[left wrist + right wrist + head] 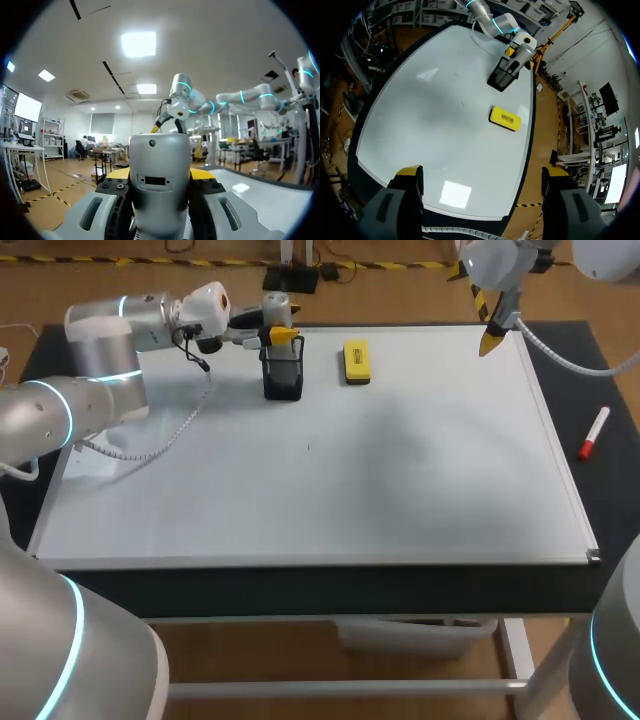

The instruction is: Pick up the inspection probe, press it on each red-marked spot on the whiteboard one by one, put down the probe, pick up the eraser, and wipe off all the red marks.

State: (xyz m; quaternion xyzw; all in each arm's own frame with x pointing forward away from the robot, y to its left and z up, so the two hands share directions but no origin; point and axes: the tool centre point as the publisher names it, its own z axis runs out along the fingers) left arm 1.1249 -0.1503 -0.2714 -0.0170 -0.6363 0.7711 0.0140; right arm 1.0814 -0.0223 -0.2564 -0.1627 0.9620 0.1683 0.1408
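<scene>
Here, probe between left fingers, over holder

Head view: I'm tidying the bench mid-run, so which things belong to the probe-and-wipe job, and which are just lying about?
Job: inspection probe, held in the left hand; whiteboard; yellow eraser; black mesh holder, likely the probe's stand.
Lying about: red marker, off the whiteboard's right edge.

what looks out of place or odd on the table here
The marker lies askew off the whiteboard, on the dark table at its right. The board shows no red marks, only a tiny dark speck. The left gripper holds the probe. Nothing looks spilled or damaged.
</scene>
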